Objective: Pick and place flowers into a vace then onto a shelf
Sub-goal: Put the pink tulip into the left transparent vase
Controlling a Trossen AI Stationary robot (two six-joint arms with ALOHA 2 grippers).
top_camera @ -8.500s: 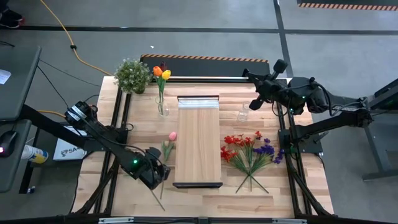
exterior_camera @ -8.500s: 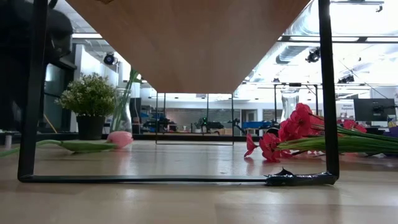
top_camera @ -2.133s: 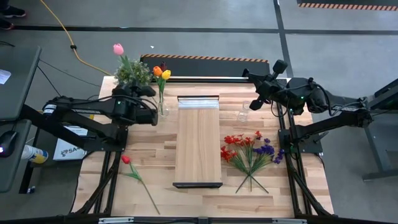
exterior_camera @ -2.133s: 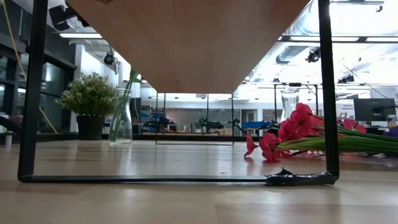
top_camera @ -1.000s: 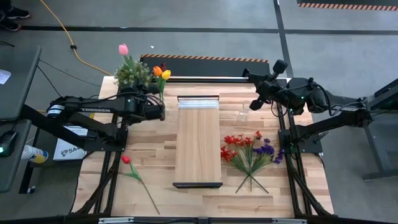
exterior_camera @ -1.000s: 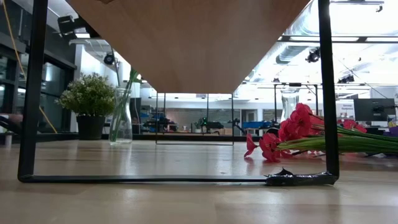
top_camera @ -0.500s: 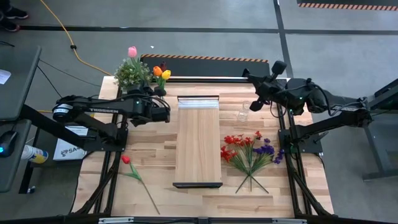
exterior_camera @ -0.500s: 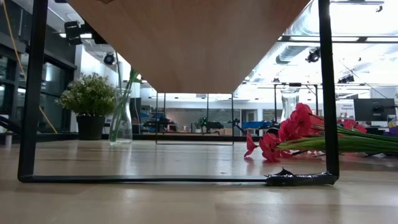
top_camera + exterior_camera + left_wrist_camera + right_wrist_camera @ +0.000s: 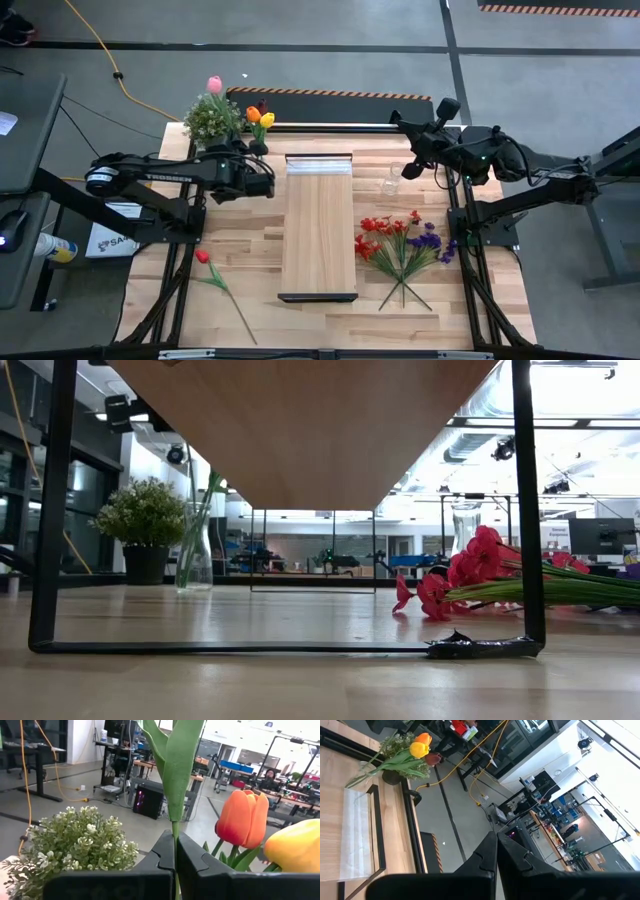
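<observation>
My left gripper point(image 9: 251, 152) is at the far left of the table, shut on a pink tulip point(image 9: 214, 84) that rises above it. A glass vase point(image 9: 195, 550) stands under it, with an orange tulip point(image 9: 244, 817) and a yellow tulip point(image 9: 295, 847) in it. In the low view the pink tulip's thin stem point(image 9: 190, 480) runs down to the vase mouth. A red tulip point(image 9: 203, 257) lies flat near the left edge. The shelf point(image 9: 319, 225) stands mid-table. My right gripper point(image 9: 410, 168) hovers shut over the far right, touching nothing. My left gripper pinches the pink tulip's stem point(image 9: 175, 831) between its two fingers, just below the long green leaf point(image 9: 180, 765). The fingers are level, point toward the table's far edge and lie across the stem. The tulip stands upright; the fingers hide the stem below them.
A bushy potted plant point(image 9: 212, 120) stands at the far left corner beside the vase. A bunch of red and purple sprays point(image 9: 400, 245) lies right of the shelf. A second clear vase point(image 9: 390, 182) stands below my right gripper.
My left gripper has moved up and toward the table's far edge with the pink tulip, which is now upright; its bloom now stands above the potted plant. It is now shut on the stem.
</observation>
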